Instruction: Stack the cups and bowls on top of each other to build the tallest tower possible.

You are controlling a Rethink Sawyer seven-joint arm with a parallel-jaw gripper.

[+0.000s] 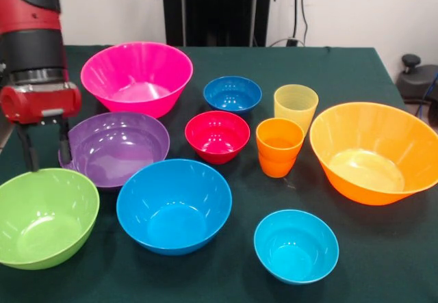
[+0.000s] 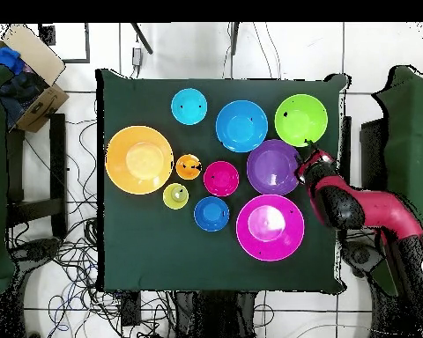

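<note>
Green cloth covers the counter [image 1: 383,262], and nothing is stacked yet: every bowl and cup stands alone on it. Nearest the camera sit the small cyan bowl [image 1: 295,245], the sky blue bowl [image 1: 174,206] and the lime green bowl [image 1: 42,217]. Behind them come the purple bowl [image 1: 118,147], the small red bowl [image 1: 217,136], the orange cup [image 1: 278,146] and the large orange bowl [image 1: 375,152], then the pale yellow cup [image 1: 295,108] and the dark blue bowl [image 1: 232,94]. Farthest back is the large pink bowl [image 1: 137,77], the likely base for a tower.

The pincer [image 1: 46,147] hangs with its two thin fingers [image 1: 29,151] spread and empty, just over the gap between the green and purple rims; the overhead view places it at the purple bowl's edge nearest the green one.

The step in hand looks like a rim grasp on one of these two. To do it well, one finger should go inside the wall and one outside, low enough for a firm pinch on glossy plastic. Lift straight up so the neighbouring bowl is not nudged, then lower it centred into the pink bowl, releasing only once it is seated.
</note>
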